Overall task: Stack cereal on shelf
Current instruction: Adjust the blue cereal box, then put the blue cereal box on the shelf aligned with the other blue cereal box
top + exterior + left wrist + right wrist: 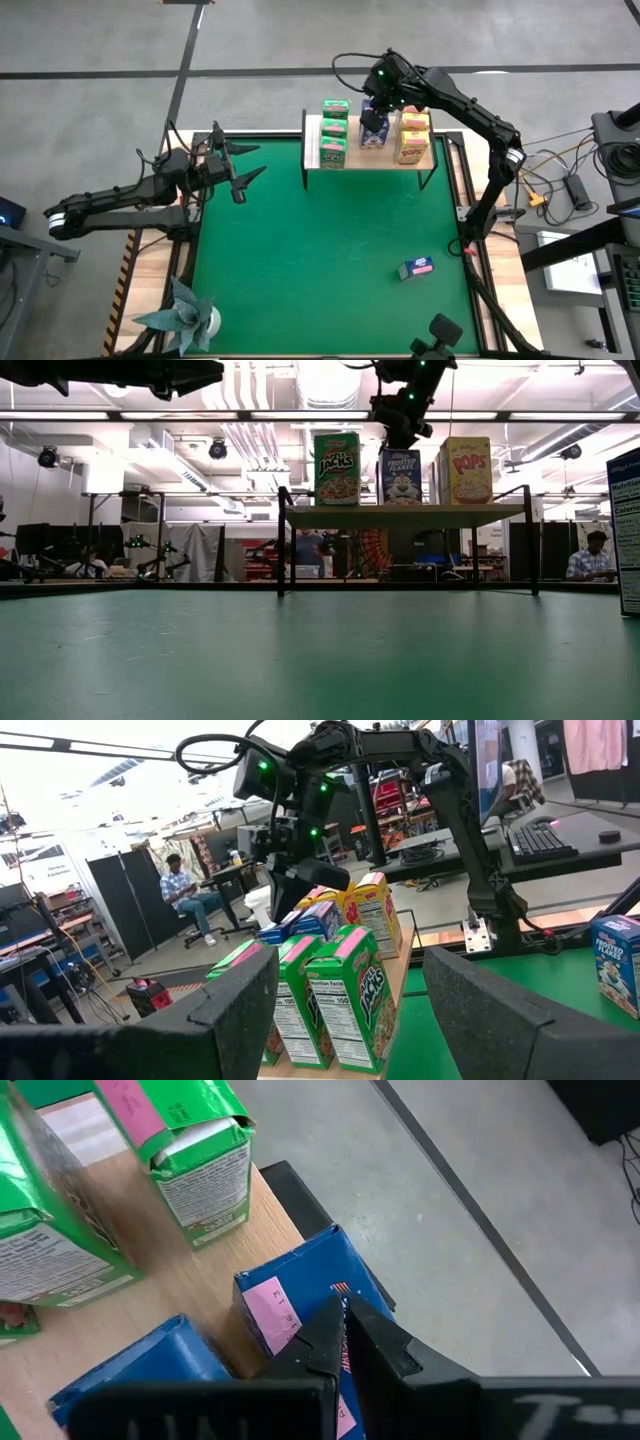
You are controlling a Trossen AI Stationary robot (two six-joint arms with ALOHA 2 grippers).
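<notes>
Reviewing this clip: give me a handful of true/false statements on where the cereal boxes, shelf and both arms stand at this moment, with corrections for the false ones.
1. The right gripper is over the wooden plank shelf, at the blue cardboard boxes. True.
2. All the blue boxes are on the shelf. False: one blue box lies on the green mat, near the mat's right edge.
3. The green cereal boxes stand at the shelf's left end. True.
4. The left gripper holds a yellow box. False: its jaws are open and empty, over the mat's left edge; the yellow boxes stand on the shelf.
5. The folded teal paper plant sits on the shelf. False: it is at the mat's near left corner.
</notes>
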